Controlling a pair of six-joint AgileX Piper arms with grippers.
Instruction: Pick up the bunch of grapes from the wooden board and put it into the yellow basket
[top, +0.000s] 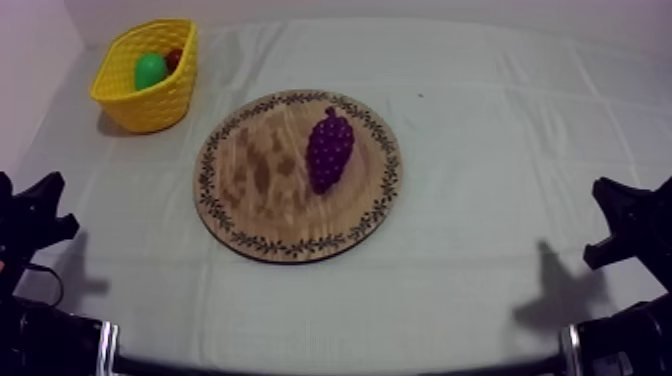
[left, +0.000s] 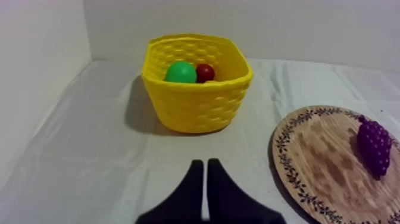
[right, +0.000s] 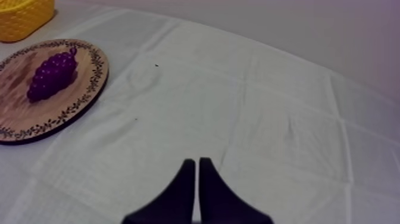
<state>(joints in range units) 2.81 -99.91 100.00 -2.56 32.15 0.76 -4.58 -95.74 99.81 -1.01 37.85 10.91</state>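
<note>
Nearest the viewer, both arms sit low at the table edge. The left gripper (left: 204, 162) rests at 8 o'clock from the round wooden board (top: 258, 195), its two fingers pressed together on nothing. The right gripper (right: 194, 161) rests at 4 o'clock from the board, fingers likewise together and empty.

The board lies mid-table on the grey-white cloth (top: 480, 150). The bunch of grapes (top: 329, 150) lies flat on it, offset from the board's centre toward 2 o'clock, stem end pointing to 12 o'clock.

Farthest off, at 10 o'clock from the board and well apart from it, stands the yellow basket (top: 160, 105). It already holds a green fruit (top: 150, 70) and a small red fruit (left: 205, 72).

The pick has not begun. Recommended procedure:
1. Use the left arm, as it appears closest to the basket.
2. Spread the fingers fully before descending.
3. Straddle the bunch across its narrow width, near the broad upper part.
4. Close firmly, as the lumpy surface may slip.
5. Lift clear of the patterned rim, then above the basket wall before release.
</note>
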